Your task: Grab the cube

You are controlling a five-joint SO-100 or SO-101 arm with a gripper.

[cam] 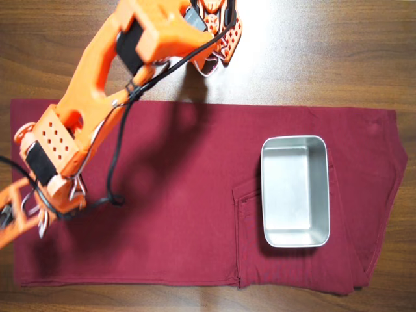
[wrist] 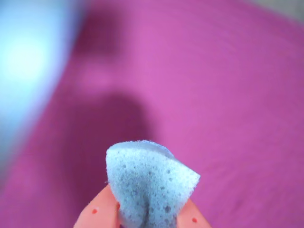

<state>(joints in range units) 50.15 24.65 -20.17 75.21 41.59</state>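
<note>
In the wrist view the cube (wrist: 147,175), pale and foam-like with small pores, is pinched and squashed between my two orange fingers (wrist: 99,211). My gripper (wrist: 147,211) is shut on it and holds it high above the magenta-looking cloth (wrist: 213,95). In the overhead view the gripper (cam: 218,36) hangs over the wooden table just beyond the cloth's far edge. The arm hides the cube there.
A dark red cloth (cam: 182,214) covers most of the wooden table (cam: 325,52). An empty metal tray (cam: 269,195) stands on the cloth's right part. A blurred pale patch (wrist: 23,61) fills the wrist view's upper left. The arm (cam: 84,97) stretches over the cloth's left side.
</note>
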